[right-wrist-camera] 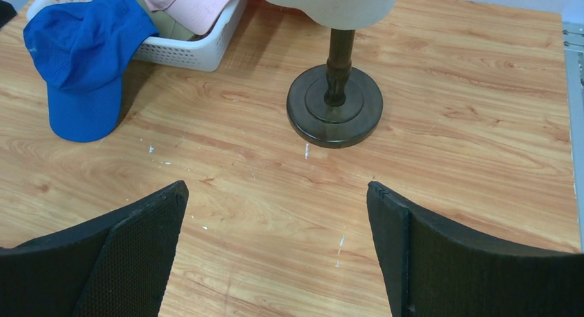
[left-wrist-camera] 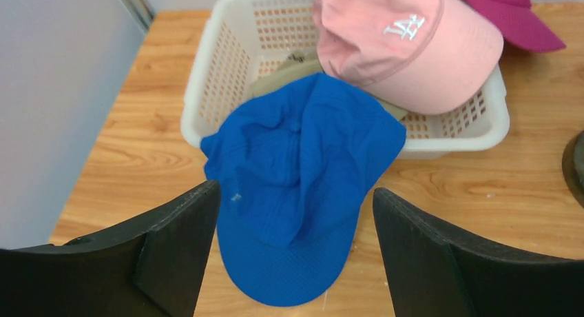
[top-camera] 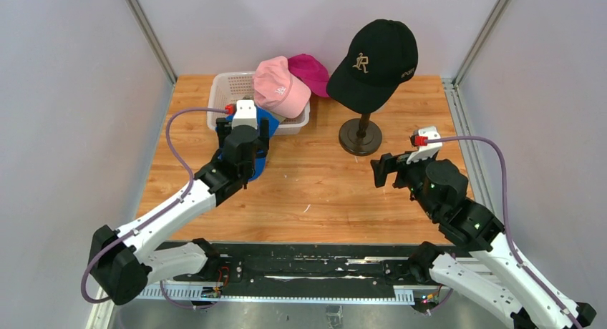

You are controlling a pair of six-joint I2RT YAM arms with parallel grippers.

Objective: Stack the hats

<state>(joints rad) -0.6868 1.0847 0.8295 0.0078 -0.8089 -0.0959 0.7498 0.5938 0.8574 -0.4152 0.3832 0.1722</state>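
Roughly near-far: blue cap (left-wrist-camera: 296, 193), brim nearward, crown against basket (left-wrist-camera: 475, 124).

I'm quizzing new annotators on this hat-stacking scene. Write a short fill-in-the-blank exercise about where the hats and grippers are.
1. The hat on the mannequin head is ____.
2. The blue cap drapes over the rim of the white ____.
3. The left gripper hovers over the blue cap with jaws ____.
4. The pink cap has a logo coloured ____.
Missing words: black, basket, open, white.
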